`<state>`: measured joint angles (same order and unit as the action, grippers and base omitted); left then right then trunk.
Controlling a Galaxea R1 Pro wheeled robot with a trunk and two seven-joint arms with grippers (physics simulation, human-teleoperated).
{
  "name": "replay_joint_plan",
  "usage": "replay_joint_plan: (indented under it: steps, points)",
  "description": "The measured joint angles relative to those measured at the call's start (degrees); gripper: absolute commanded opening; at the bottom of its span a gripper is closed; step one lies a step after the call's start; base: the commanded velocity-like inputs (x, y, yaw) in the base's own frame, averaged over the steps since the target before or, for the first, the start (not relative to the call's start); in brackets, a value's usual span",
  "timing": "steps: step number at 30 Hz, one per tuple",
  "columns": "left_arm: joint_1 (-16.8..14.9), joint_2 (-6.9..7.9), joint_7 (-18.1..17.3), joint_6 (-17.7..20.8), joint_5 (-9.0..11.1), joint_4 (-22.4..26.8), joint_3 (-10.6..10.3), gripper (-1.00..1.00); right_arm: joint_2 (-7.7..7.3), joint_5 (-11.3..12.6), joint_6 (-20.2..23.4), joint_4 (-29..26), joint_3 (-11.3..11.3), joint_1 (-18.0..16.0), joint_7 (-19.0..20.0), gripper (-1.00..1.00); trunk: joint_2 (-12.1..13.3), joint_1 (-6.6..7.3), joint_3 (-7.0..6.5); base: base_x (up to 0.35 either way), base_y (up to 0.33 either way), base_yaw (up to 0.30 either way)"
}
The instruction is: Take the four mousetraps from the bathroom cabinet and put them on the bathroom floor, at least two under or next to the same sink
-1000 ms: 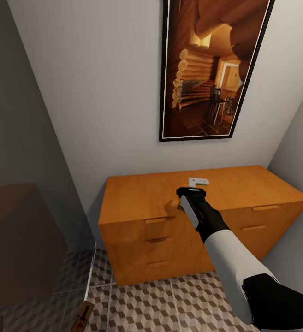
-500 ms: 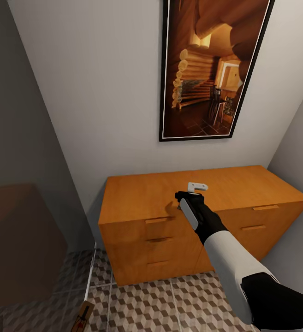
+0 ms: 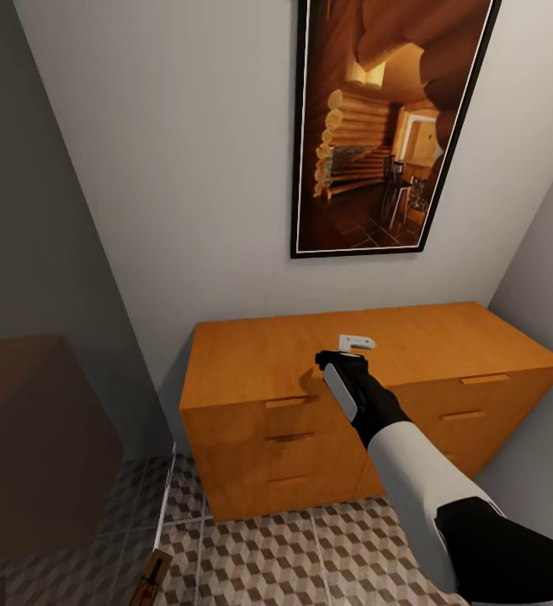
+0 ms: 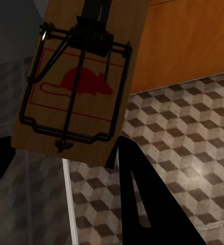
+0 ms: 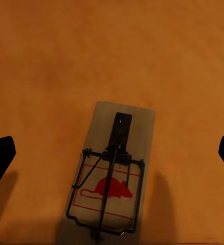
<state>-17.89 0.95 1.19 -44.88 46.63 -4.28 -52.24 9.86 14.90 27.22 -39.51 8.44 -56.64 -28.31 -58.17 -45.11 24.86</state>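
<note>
Head view: your right gripper [image 3: 343, 364] hovers over the orange-brown wooden cabinet [image 3: 251, 362].

Left wrist: your left gripper [image 4: 66, 168] clamps a brown wooden mousetrap [image 4: 79, 81] above the cube-patterned tile floor [image 4: 194, 132].

Right wrist: jaws spread wide, another flat wooden mousetrap [image 5: 113, 171] lies on the cabinet top between them.

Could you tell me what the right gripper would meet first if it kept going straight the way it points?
Most likely the mousetrap lying flat on the cabinet top. The right gripper is open, its fingertips at either side of the trap, which lies directly ahead. How far off it is I cannot judge.
</note>
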Motion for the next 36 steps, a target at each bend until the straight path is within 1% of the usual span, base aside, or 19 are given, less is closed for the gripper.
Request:
replay_joint_plan:
  steps: [7,32,36]
  points:
    - [0.00,-0.03,0.00,0.01,0.01,0.00,0.00,-1.00,0.14,0.14,0.01,2.06,0.06,0.00,-0.16,1.00,0.00,0.00,0.00,0.000,0.000,0.000]
    - [0.00,-0.02,0.00,-0.01,0.00,0.00,0.00,-1.00,0.12,0.00,0.32,2.45,-0.12,0.00,-0.25,1.00,0.00,0.00,0.00,0.000,0.000,0.000]
    - [0.00,-0.03,0.00,-0.02,0.00,0.00,0.01,-1.00,0.12,0.41,0.36,2.47,-0.12,0.00,-0.25,1.00,0.00,0.00,0.00,0.000,0.000,0.000]
